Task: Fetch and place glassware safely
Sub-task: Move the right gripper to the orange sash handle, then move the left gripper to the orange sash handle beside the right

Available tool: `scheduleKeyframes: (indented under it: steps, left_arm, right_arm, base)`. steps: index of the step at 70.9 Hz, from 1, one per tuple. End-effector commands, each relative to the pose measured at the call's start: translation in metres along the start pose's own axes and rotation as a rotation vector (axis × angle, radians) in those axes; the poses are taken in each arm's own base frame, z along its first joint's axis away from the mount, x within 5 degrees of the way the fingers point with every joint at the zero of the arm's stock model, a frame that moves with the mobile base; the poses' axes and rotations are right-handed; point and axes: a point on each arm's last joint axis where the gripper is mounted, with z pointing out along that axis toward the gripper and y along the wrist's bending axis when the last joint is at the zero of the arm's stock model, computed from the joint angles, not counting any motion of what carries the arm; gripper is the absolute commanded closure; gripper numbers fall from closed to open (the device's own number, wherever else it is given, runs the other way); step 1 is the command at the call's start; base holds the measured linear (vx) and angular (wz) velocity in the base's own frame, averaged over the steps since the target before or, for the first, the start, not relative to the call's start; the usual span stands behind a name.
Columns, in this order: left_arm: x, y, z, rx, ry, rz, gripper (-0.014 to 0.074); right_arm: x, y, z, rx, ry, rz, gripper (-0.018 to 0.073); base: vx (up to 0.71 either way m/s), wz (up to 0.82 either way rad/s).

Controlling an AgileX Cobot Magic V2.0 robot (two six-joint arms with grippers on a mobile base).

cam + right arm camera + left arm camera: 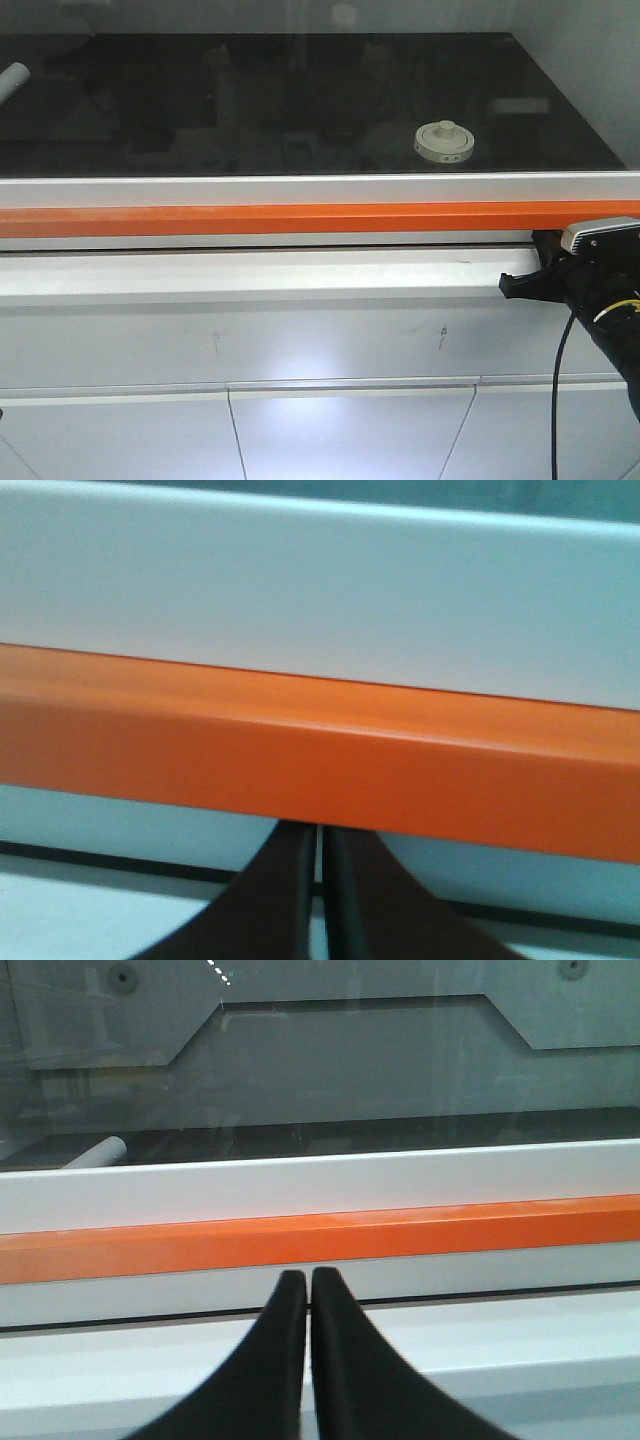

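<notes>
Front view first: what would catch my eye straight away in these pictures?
The bright orange strip running across the bench front stands out most. Behind it, on the dark glossy worktop, sits a small jar with a cream-white knobbed lid, right of centre. In the wrist views the left gripper and the right gripper are both shut, pointing at that strip.
</notes>
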Motion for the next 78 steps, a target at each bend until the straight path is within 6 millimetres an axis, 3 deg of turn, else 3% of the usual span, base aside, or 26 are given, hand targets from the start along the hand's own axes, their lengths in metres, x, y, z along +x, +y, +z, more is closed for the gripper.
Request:
scheduleKeyframes:
  steps: [1, 15, 24, 64, 78]
  left_arm:
    - [-0.016, 0.001, 0.008, -0.005, -0.083, 0.028, 0.0603]
    - [-0.034, 0.001, 0.037, -0.007, -0.079, 0.089, 0.0603]
    - [-0.035, 0.002, 0.060, -0.008, -0.054, 0.082, 0.0603]
    - [0.020, -0.006, 0.133, 0.063, 0.031, 0.077, 0.0603]
    - [0.034, -0.006, 0.139, 0.066, 0.067, 0.073, 0.0603]
  right_arm:
    - [-0.027, -0.003, 0.000, 0.011, -0.184, -0.018, 0.0563]
    - [-0.026, -0.003, 0.000, 0.011, -0.181, -0.018, 0.0563]
    - [-0.026, -0.003, 0.000, 0.011, -0.181, -0.017, 0.0563]
    - [-0.026, -0.003, 0.000, 0.009, -0.180, 0.004, 0.0563]
    - [-0.026, -0.003, 0.000, 0.009, -0.180, 0.004, 0.0563]
  base:
    - [0.00, 0.00]
    - [0.00, 0.00]
    - [0.00, 0.00]
    - [0.00, 0.00]
    - [0.00, 0.00]
